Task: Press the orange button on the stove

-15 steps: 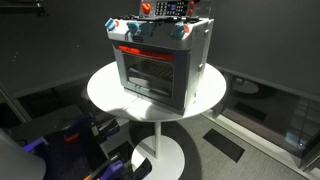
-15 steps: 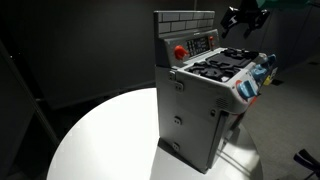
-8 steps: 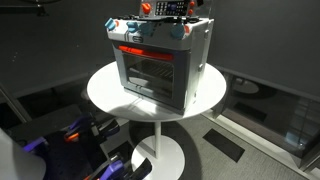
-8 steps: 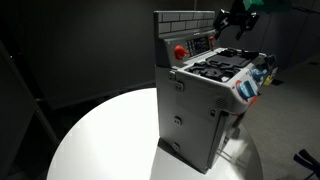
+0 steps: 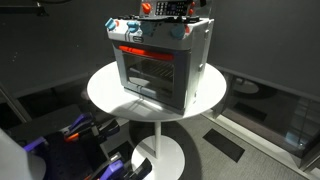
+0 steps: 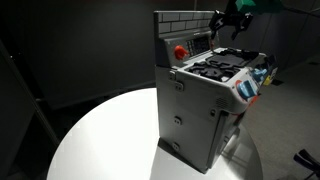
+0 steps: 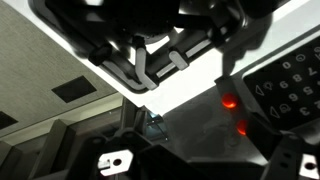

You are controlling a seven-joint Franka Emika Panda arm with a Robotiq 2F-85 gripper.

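Note:
The stove (image 5: 160, 65) is a silver-grey toy oven with a red-orange handle bar, standing on a round white table (image 5: 105, 95). In an exterior view its back panel (image 6: 190, 30) carries a round orange button (image 6: 180, 51) at the left end. My gripper (image 6: 222, 24) hovers over the dark burner top, close to the right part of that panel, and appears open and empty. It also shows at the stove's top in an exterior view (image 5: 166, 8). In the wrist view two glowing orange spots (image 7: 229, 101) lie ahead of the gripper (image 7: 198, 150), with burner grates above.
The table (image 6: 100, 140) stands on a single pedestal with a round base (image 5: 160, 150). Blue and orange equipment (image 5: 80, 130) lies on the dark floor beside it. Dark walls surround the scene.
My gripper has moved a little across the stove top toward the back panel. The stove has not moved.

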